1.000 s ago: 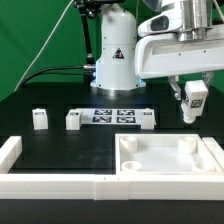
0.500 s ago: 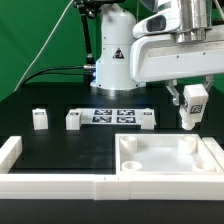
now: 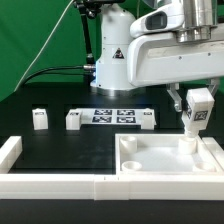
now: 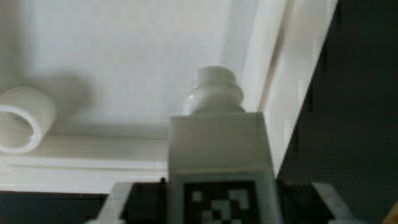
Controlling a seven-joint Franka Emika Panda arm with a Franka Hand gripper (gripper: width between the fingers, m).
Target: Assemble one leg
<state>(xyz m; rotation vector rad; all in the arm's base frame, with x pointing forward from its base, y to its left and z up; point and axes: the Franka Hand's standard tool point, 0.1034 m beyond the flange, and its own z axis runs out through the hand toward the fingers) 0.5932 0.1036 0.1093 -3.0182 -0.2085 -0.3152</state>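
My gripper (image 3: 195,100) is shut on a white leg (image 3: 192,118) with a black-and-white tag on its face. It holds the leg upright just above the far right corner of the large white square panel (image 3: 165,160). In the wrist view the held leg (image 4: 217,140) points down at a raised corner hole of the panel (image 4: 125,60), and its threaded tip shows. Three more legs stand on the table: one (image 3: 40,119) at the exterior view's left, one (image 3: 73,120) beside it, one (image 3: 146,121) past the marker board.
The marker board (image 3: 112,116) lies flat between the standing legs. Long white border rails (image 3: 50,183) run along the front and the left side (image 3: 9,152). The robot's base (image 3: 115,55) stands at the back with cables beside it.
My gripper has moved toward the exterior camera and a little to the exterior view's right with the leg, closer to the panel's far right corner.
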